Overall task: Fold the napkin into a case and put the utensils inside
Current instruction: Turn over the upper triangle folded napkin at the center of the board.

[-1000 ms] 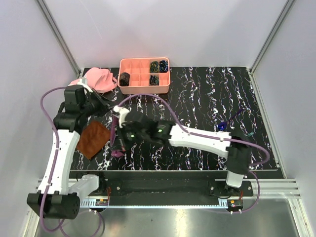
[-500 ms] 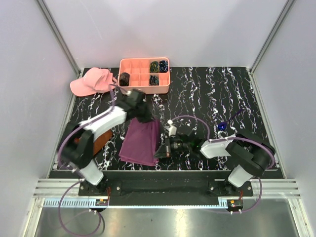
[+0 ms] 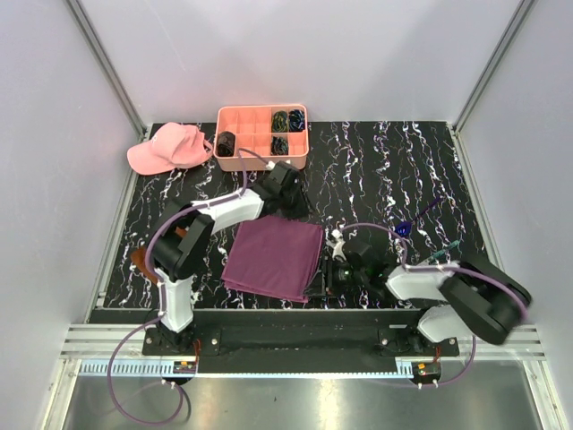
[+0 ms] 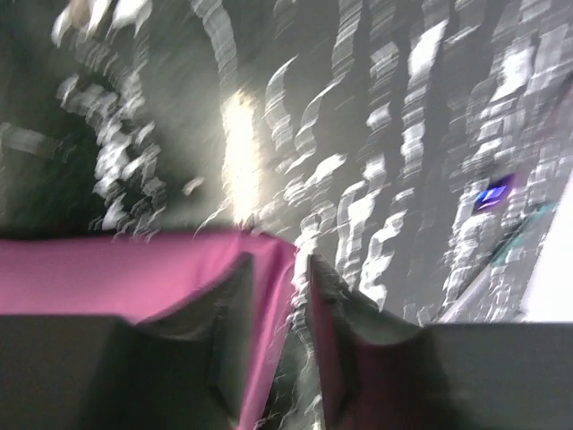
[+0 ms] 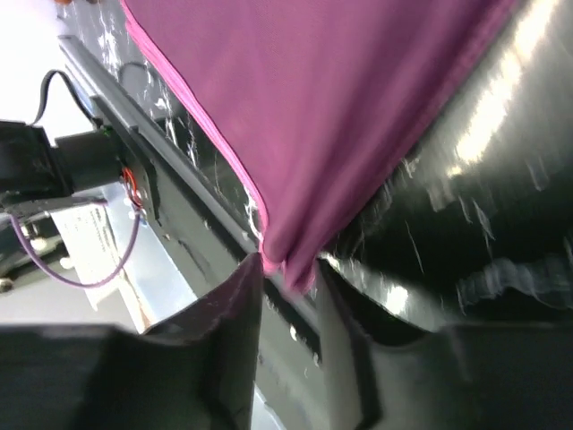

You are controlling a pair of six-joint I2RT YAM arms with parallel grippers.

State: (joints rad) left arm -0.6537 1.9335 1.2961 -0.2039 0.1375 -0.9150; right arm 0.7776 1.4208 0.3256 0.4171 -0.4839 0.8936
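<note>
The magenta-purple napkin (image 3: 273,258) lies spread flat on the black marbled table (image 3: 394,170), near its front edge. My left gripper (image 3: 300,218) is at the napkin's far right corner. In the left wrist view that gripper (image 4: 277,264) is open, with the napkin's edge (image 4: 134,273) lying loose between the parted fingers. My right gripper (image 3: 315,285) is at the near right corner. Its wrist view shows this gripper (image 5: 288,269) open around the hanging corner of the napkin (image 5: 313,107). Of the utensils, a bluish end (image 3: 405,229) and a teal one show to the right, blurred in the left wrist view (image 4: 492,193).
A pink compartment tray (image 3: 262,162) with dark coiled bundles (image 3: 280,119) stands at the back. A pink cap (image 3: 166,148) lies at the back left. A rust-brown cloth (image 3: 143,262) peeks out behind the left arm. The table's front rail (image 5: 170,206) is just beyond the right gripper.
The napkin has been drawn to the right and laid out flat. Both grippers moved right with its right corners, and their jaws have parted from shut.
</note>
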